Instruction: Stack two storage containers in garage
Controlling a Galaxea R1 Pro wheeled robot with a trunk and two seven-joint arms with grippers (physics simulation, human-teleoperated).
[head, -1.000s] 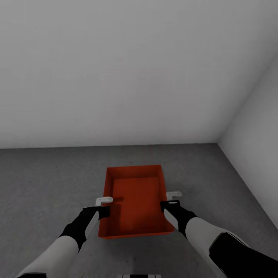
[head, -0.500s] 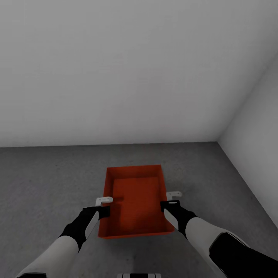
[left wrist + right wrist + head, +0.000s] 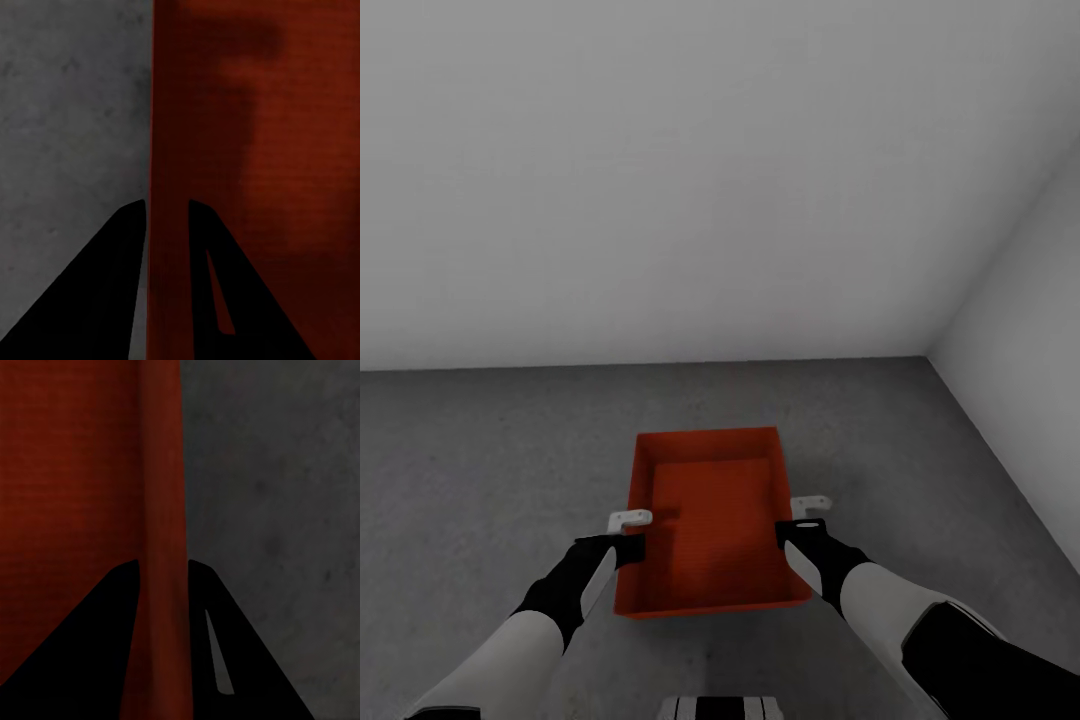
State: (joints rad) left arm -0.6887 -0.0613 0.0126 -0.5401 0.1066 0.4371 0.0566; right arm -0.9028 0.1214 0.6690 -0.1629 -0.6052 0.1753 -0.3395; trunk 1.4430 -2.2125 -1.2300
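One orange-red storage container [image 3: 710, 520] hangs in front of me over the dark grey concrete floor [image 3: 480, 470] of the garage, held between both arms. My left gripper [image 3: 632, 535] is shut on the container's left wall [image 3: 166, 150], one black finger on each side of it. My right gripper [image 3: 792, 525] is shut the same way on the right wall [image 3: 161, 495]. The container is open-topped, level and holds nothing. How high it is above the floor I cannot tell.
A plain pale grey wall [image 3: 660, 180] rises straight ahead, and a second wall [image 3: 1030, 380] meets it in a corner at the right. Bare concrete stretches to the left and in front of the container. My base [image 3: 718, 708] shows at the bottom edge.
The foot of the far wall has slipped slightly upward in the picture and more of my base shows, so the camera has shifted a little. Grippers and container keep their places.
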